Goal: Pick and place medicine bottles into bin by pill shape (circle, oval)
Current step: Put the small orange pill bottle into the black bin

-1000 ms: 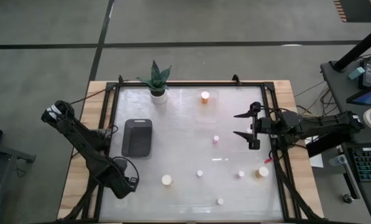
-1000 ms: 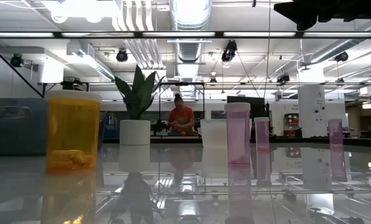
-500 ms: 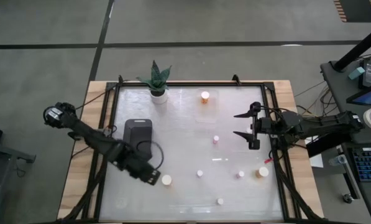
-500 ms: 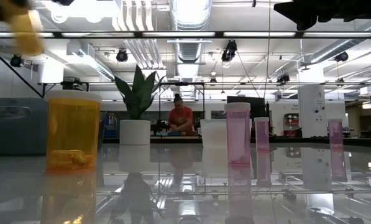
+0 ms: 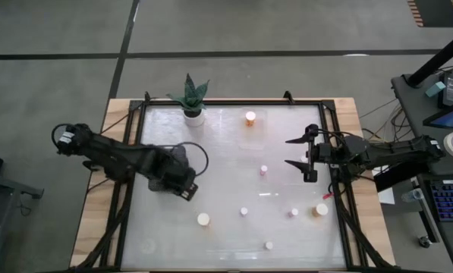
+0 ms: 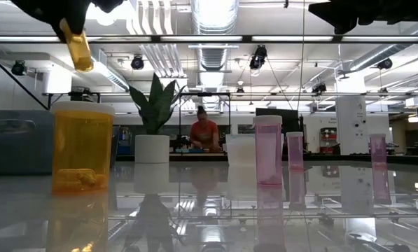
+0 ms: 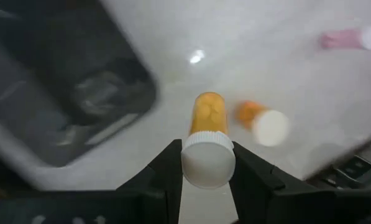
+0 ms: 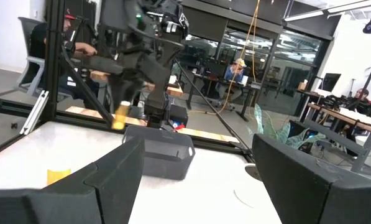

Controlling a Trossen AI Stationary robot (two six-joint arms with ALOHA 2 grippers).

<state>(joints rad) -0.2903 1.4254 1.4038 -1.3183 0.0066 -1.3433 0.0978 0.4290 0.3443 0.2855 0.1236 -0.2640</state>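
Taking the table in the high view as a clock face with twelve at the far edge, the left gripper (image 5: 182, 182) hung at about nine o'clock, over the dark bin (image 5: 168, 158), most of which its arm covered. Its fingers (image 7: 168, 168) were clamped on a small orange bottle (image 7: 208, 146), gripping it just below the white cap, the body pointing away from the wrist. In the low view that bottle (image 6: 76, 46) hung tilted, high above the table. A second orange bottle (image 5: 203, 219) stood at about seven o'clock. The white plant pot (image 5: 193, 115) sat at eleven, and another orange bottle (image 5: 250, 117) near twelve. Small pink bottles were scattered right of centre: one (image 5: 263, 170) near the middle, one (image 5: 244, 211) at six and one (image 5: 269, 246) near the front edge at five. The right gripper (image 5: 297, 152) waited at three o'clock with its jaws spread wide and nothing between them. A wider orange bottle (image 5: 320, 209) stood at four.
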